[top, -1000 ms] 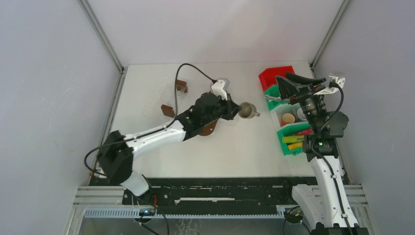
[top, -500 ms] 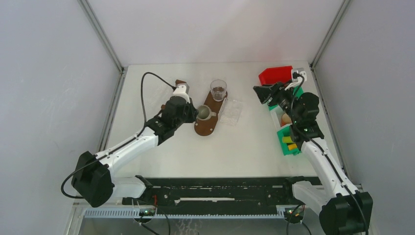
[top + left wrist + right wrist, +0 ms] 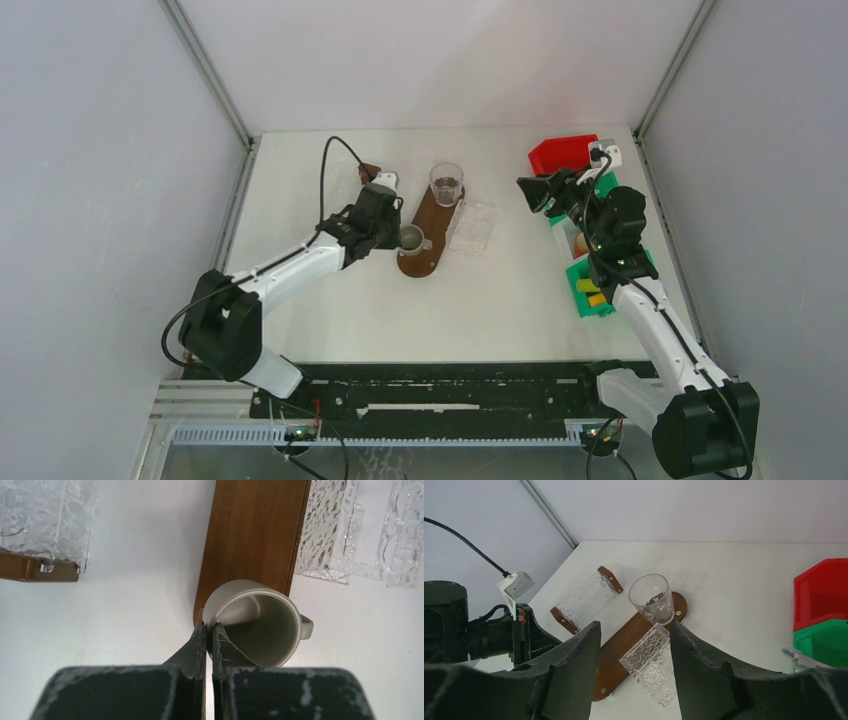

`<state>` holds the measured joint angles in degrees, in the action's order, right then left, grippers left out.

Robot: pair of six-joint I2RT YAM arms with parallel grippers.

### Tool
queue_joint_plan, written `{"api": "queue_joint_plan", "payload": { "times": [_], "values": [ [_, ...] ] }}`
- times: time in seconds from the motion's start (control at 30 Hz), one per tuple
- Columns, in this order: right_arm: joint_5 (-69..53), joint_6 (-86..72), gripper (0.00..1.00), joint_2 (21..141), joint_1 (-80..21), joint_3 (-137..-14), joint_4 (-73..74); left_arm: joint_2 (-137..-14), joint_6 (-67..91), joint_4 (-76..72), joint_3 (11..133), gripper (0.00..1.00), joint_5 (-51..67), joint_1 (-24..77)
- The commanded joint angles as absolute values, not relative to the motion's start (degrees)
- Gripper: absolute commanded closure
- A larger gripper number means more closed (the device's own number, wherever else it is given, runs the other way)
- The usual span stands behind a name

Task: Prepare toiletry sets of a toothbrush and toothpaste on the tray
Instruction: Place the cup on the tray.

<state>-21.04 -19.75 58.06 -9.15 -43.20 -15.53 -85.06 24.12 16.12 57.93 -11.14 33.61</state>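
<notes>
The brown wooden tray (image 3: 428, 215) (image 3: 250, 530) (image 3: 624, 640) lies mid-table. A grey cup (image 3: 412, 238) (image 3: 260, 622) sits at its near end. My left gripper (image 3: 398, 234) (image 3: 210, 626) is shut on the cup's rim, one finger inside and one outside. A clear glass (image 3: 447, 183) (image 3: 651, 597) stands on the tray's far end. My right gripper (image 3: 535, 190) (image 3: 634, 627) hangs open and empty, raised left of the bins. What looks like lime-green toothpaste (image 3: 588, 286) lies in the near green bin. Toothbrush heads stick out of the far green bin.
A textured clear plastic piece (image 3: 472, 228) (image 3: 651, 665) lies right of the tray. A clear holder with brown ends (image 3: 340, 200) (image 3: 586, 597) (image 3: 45, 525) lies to its left. Red (image 3: 560, 153) and green (image 3: 578, 268) bins line the right edge.
My left gripper has carried the grey cup leftward from mid-table to the tray's near end. My right gripper has swung left, off the bins.
</notes>
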Motion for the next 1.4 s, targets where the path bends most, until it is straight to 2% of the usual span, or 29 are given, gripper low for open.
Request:
{"api": "queue_joint_plan", "payload": {
  "times": [0.0, 0.4, 0.57, 0.67, 0.8, 0.87, 1.07, 1.23, 1.37],
  "values": [
    [-20.04, -18.17, 0.39, 57.14, -9.58, -43.34, -16.67, -87.25, 21.31, 17.39, 64.88, 1.00, -9.99, 33.33],
    [-20.39, -18.28, 0.39, 57.57, -9.26, -43.31, -16.70, -93.60, 20.80, 18.81, 68.95, 1.00, -5.71, 32.82],
    [-20.65, -18.33, 0.39, 57.81, -9.05, -43.31, -16.73, -94.80, 20.98, 19.47, 69.49, 0.94, -4.97, 32.78],
    [-21.04, -18.51, 0.39, 57.92, -8.81, -43.34, -16.79, -95.30, 21.09, 19.91, 69.60, 0.86, -4.69, 32.78],
    [-21.67, -18.75, 0.39, 57.92, -8.39, -43.34, -16.70, -94.79, 21.21, 21.12, 69.62, 0.64, -5.67, 32.70],
    [-22.19, -18.94, 0.39, 57.92, -8.12, -43.34, -16.70, -93.37, 21.42, 21.41, 69.53, 0.57, -5.89, 32.70],
    [-23.29, -18.92, 0.39, 57.46, -7.52, -43.33, -16.52, -84.02, 19.93, 19.83, 66.92, 0.47, -5.19, 32.70],
    [-23.64, -18.61, 0.39, 56.21, -7.03, -43.35, -14.92, -73.24, 17.24, 11.29, 61.45, 0.39, -0.26, 32.73],
    [-22.71, -18.28, 0.39, 54.04, -6.82, -43.33, -12.11, -67.57, 17.60, -1.76, 55.99, 0.20, 4.36, 32.70]
  ]
}}
